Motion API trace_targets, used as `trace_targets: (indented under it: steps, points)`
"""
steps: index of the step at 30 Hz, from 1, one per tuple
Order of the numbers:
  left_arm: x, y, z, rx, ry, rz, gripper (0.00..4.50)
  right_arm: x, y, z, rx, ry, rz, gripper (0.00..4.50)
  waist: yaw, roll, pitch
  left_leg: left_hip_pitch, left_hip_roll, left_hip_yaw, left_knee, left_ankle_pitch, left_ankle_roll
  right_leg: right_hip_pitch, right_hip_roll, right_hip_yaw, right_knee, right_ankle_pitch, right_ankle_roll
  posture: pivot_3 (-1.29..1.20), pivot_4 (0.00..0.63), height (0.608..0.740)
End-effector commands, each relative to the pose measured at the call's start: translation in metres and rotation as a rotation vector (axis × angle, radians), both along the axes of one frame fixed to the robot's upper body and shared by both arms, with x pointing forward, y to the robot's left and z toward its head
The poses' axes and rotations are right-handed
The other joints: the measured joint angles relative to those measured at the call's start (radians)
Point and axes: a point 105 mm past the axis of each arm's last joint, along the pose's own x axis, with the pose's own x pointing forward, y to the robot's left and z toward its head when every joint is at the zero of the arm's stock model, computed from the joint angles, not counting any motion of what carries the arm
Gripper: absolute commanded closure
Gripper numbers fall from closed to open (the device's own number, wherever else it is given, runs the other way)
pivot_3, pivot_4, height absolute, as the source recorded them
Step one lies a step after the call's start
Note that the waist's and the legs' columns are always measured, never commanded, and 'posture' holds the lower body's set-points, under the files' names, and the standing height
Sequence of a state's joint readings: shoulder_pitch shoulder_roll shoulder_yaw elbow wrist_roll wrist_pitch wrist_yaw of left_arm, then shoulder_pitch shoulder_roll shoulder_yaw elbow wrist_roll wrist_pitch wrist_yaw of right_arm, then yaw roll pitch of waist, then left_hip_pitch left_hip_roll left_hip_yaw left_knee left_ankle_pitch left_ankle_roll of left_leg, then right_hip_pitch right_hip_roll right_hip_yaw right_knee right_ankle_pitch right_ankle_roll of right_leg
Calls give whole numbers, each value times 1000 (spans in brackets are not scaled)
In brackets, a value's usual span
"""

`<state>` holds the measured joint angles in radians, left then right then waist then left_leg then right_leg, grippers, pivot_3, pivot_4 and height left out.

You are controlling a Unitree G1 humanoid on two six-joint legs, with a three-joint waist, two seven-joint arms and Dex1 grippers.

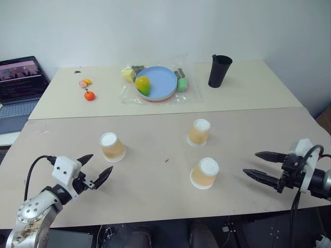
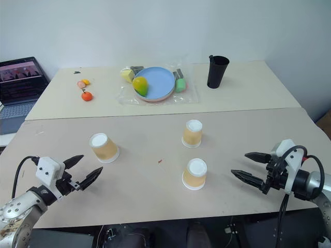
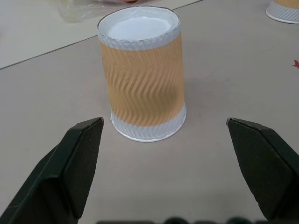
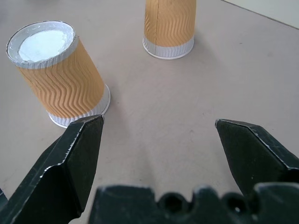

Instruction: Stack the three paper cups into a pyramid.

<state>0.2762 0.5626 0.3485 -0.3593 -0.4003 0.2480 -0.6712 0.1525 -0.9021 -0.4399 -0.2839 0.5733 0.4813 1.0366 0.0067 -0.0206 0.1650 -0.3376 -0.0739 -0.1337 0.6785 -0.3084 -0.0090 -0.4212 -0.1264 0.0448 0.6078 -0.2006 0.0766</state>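
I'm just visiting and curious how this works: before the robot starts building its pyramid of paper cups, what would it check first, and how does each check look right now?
1. All three cups upside down, standing apart: left cup, far cup, near cup: ok.
2. Left hand open, holding nothing: ok.
3. Right hand open, holding nothing: ok.
4. Left cup lined up ahead of the left hand: ok.
5. Bare table between cups for the base: ok.
6. Black cup far from the work: ok.

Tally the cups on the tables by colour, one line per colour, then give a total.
Tan-orange paper cups: 3 — left, far right, near right
Black cup: 1
Total: 4
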Motion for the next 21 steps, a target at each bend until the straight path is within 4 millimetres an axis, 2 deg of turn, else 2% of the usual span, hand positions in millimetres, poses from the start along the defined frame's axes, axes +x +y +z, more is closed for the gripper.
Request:
trace_targets:
  steps: [1, 4, 9, 12, 14, 18, 21]
  points:
    - [-1, -20, 14, 0, -20, -133, 0, 0, -2, 7, 10, -26, -9, 32, 0, 0, 0, 0, 0, 0, 0, 0, 0, 0, 0, 0, 0, 0, 0, 0, 150, 735]
    - [-7, -48, 23, -1, 34, -363, 0, -6, -6, 6, 12, -5, -12, 32, 6, 0, 0, 0, 0, 0, 0, 0, 0, 0, 0, 0, 0, 0, 0, 0, 150, 735]
    - [3, -72, 50, -14, 31, -552, 0, -23, 3, 4, -23, 65, 84, 32, 6, 0, 1, 0, 0, 0, 1, 0, 0, 0, 0, 0, 1, 0, 0, 0, 150, 735]
    - [11, -90, 70, -2, -5, -679, 0, -41, 24, 4, -14, 124, 206, 32, -1, 1, 1, 0, -1, 0, 1, 0, 0, 0, 1, 0, 2, 1, -1, 0, 150, 735]
    - [17, -97, 79, -6, -27, -709, 0, -47, 35, 4, -3, 129, 250, 32, -8, 0, 1, 0, -1, 0, 1, 0, 0, 0, 2, 0, 1, 1, -1, 0, 150, 735]
    - [53, -108, 97, -25, -106, -686, 0, -42, 64, 7, 22, 51, 291, 32, -15, -1, 2, 1, -1, 0, 1, 0, 0, 1, 3, 0, 1, 1, -2, 0, 150, 735]
    - [65, -114, 102, -29, -129, -710, 0, -39, 80, 13, 61, 15, 303, 32, -17, -2, 2, 0, -1, 0, 2, 1, -2, 0, 4, 0, 1, 0, 0, 0, 150, 735]
